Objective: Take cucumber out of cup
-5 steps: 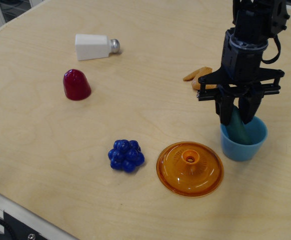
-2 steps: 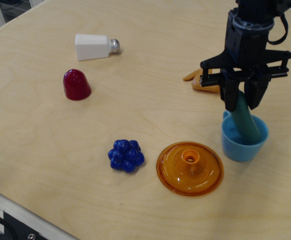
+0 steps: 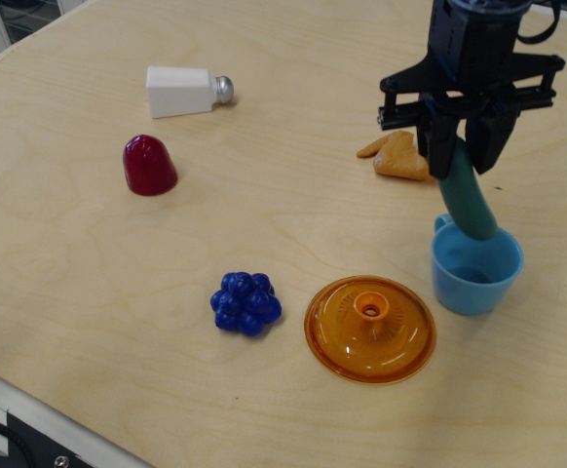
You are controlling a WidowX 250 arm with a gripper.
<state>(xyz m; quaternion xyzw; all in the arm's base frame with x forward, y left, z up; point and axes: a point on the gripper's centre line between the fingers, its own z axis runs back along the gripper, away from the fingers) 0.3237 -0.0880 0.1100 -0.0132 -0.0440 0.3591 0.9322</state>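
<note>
My black gripper (image 3: 462, 154) is shut on the upper end of the teal-green cucumber (image 3: 469, 200). It holds the cucumber tilted, hanging down to the right. The cucumber's lower end is just above the rim of the light blue cup (image 3: 476, 272), clear of the inside. The cup stands upright on the wooden table at the right, its small loop handle at the upper left of the rim. The cup's inside looks empty.
An orange domed lid (image 3: 370, 329) lies left of the cup. A knobbly blue berry cluster (image 3: 245, 303) lies further left. An orange-tan toy piece (image 3: 398, 155) lies behind the gripper. A dark red dome (image 3: 148, 165) and a white salt shaker (image 3: 187, 91) lie at the far left.
The gripper has risen and shifted a little left with the cucumber in it. The cucumber has come up out of the cup. The cup has stayed in place.
</note>
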